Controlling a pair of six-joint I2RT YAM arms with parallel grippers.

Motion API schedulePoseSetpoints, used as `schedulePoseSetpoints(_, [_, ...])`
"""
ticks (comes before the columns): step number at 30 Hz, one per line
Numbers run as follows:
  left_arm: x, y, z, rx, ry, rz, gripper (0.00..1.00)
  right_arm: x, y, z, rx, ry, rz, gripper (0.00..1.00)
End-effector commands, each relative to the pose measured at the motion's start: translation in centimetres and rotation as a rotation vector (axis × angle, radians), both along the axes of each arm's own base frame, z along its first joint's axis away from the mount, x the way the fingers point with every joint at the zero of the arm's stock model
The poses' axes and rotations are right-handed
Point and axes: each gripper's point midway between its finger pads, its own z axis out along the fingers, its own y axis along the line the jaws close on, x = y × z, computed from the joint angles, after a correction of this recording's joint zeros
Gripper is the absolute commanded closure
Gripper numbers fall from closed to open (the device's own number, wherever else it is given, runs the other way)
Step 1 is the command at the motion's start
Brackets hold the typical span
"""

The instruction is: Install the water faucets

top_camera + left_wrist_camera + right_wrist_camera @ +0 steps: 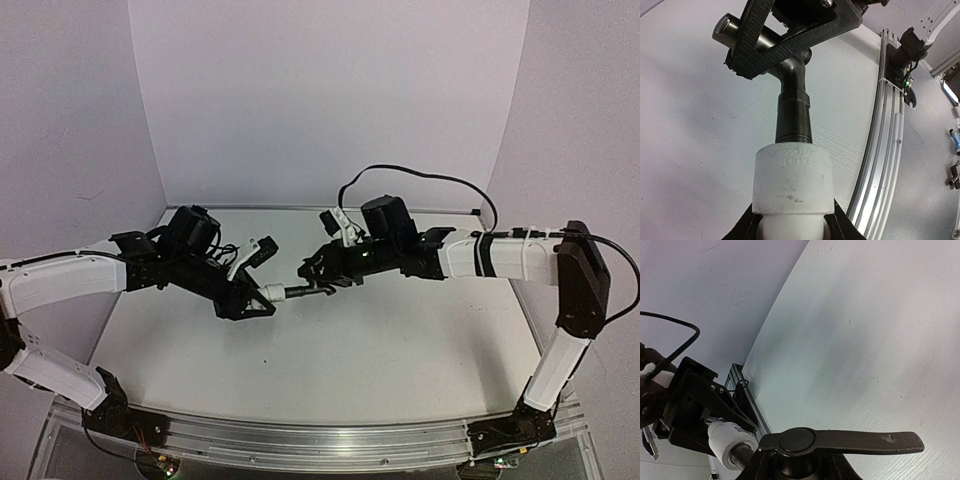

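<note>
Table; right wrist shows faucet lever.

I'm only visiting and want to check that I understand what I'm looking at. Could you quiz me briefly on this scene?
1. True or false: the small dark grey metal tap lies loose on the white table.
2. What does the left gripper hold? A) the stubby white plastic pipe fitting; B) a black cable; C) nothing.
3. In a few words: what grips the tap at its lever-handle end?

Key
1. False: it is held up off the table, its stem end at the fitting's mouth.
2. A.
3. The right gripper.
</note>
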Motion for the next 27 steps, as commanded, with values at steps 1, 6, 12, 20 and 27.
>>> schedulePoseSetpoints(1, [0.8, -3.6, 6.6, -0.109, -0.336, -0.129, 1.00, -5.9, 4.2, 7.6, 0.234, 0.017, 0.279, 1.00])
schedulePoseSetpoints(6, [0.4, -3.9, 5.7, -0.024, -0.376, -0.162, 1.00, -6.3, 4.3, 7.2, 0.235, 0.070, 0.319, 1.00])
schedulePoseSetpoints(12, [-0.6, -4.9, 4.3, 0.060, -0.476, -0.205, 1.00, -6.6, 4.9, 7.4, 0.245, 0.122, 0.357, 1.00])
schedulePoseSetpoints(20, [-0.7, -5.1, 4.4, 0.146, -0.623, -0.220, 1.00, -7.1, 5.3, 7.1, 0.251, 0.188, 0.406, 1.00])
schedulePoseSetpoints(27, [-1.8, -5.1, 3.1, 0.245, -0.741, -0.297, 1.00, -7.0, 5.4, 6.7, 0.253, 0.258, 0.436, 1.00])
